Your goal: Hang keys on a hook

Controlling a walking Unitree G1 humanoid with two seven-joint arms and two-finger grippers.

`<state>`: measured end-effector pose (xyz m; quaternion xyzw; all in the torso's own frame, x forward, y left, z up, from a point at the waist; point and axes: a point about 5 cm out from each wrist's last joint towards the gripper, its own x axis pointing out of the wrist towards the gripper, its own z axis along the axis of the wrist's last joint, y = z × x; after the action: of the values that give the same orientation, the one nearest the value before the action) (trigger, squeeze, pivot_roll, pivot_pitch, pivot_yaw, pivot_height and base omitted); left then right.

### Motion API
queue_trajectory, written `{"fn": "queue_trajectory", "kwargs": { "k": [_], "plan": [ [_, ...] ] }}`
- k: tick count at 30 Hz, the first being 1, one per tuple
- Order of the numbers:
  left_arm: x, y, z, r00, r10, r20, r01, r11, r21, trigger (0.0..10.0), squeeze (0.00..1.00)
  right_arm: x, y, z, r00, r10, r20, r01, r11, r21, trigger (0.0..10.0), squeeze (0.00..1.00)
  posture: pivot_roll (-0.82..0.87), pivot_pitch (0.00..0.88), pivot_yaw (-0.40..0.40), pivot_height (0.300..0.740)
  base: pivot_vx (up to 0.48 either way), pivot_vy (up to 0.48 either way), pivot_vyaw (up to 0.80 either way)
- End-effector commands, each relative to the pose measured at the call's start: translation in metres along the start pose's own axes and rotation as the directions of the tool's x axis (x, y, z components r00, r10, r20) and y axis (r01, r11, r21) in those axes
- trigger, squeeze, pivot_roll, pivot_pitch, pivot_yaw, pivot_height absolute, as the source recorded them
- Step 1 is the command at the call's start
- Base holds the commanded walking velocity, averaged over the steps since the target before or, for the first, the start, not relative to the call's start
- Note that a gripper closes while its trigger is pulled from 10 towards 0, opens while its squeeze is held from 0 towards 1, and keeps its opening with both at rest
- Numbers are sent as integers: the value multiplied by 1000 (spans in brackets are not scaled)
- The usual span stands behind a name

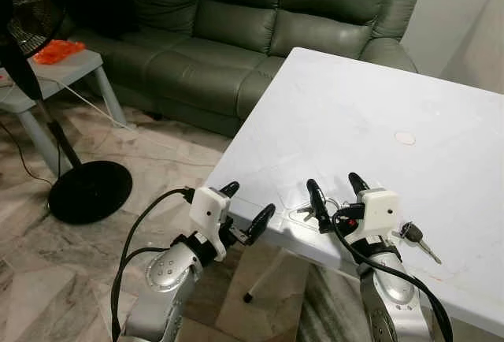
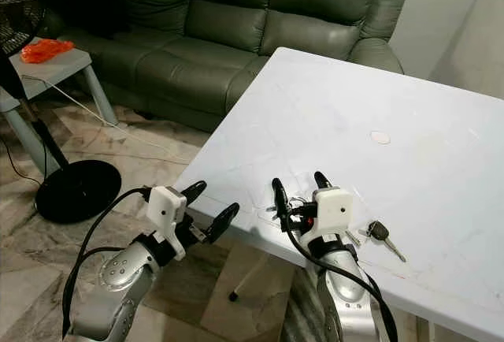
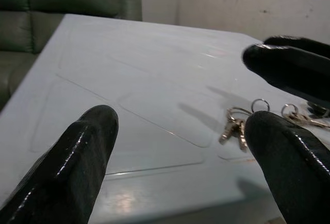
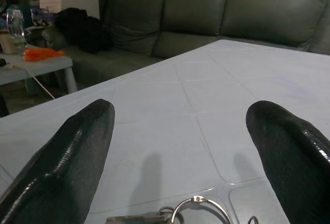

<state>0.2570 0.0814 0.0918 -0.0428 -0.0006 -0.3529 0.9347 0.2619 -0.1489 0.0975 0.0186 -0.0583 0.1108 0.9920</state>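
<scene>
Closest in, the right gripper (image 1: 336, 191) hangs over the near edge of the white table (image 1: 354, 113), fingers spread wide with nothing in them, straddling a bunch of keys (image 1: 311, 213) lying flat on the top, probably lining up for a pinch. Another key (image 1: 415, 237) lies just beside its wrist. The left gripper (image 1: 246, 206) hovers off the table corner, also spread and empty, likely just keeping clear. Behind is a green sofa (image 1: 260, 19); can't spot any hook.

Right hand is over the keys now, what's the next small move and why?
Probably lower the right hand a little and close it on the key bunch. Its fingers stand open either side of the ring on the white table, not yet gripping. The car key lies apart, beside the wrist.
</scene>
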Motion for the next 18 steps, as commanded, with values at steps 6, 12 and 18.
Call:
{"fn": "queue_trajectory", "kwargs": {
  "k": [6, 12, 18],
  "plan": [
    [-1, -6, -1, 999, -28, -31, 28, 1000, -12, 10000, 0, 6, -7, -9, 989, -86, -121, 82, 996, -34, 10000, 0, 20, 38, -69, 740, 0, 0, 0],
    [-3, -9, -4, 998, -38, -53, 37, 999, -25, 10000, 0, 2, -8, -18, 973, -128, -192, 115, 990, -76, 10000, 0, 19, 43, -70, 740, 0, 0, 0],
    [-3, -13, -5, 996, -63, -64, 62, 998, -22, 10000, 0, -1, -8, -23, 968, -126, -215, 113, 991, -72, 10000, 0, 18, 46, -70, 740, 0, 0, 0]
  ]
}}
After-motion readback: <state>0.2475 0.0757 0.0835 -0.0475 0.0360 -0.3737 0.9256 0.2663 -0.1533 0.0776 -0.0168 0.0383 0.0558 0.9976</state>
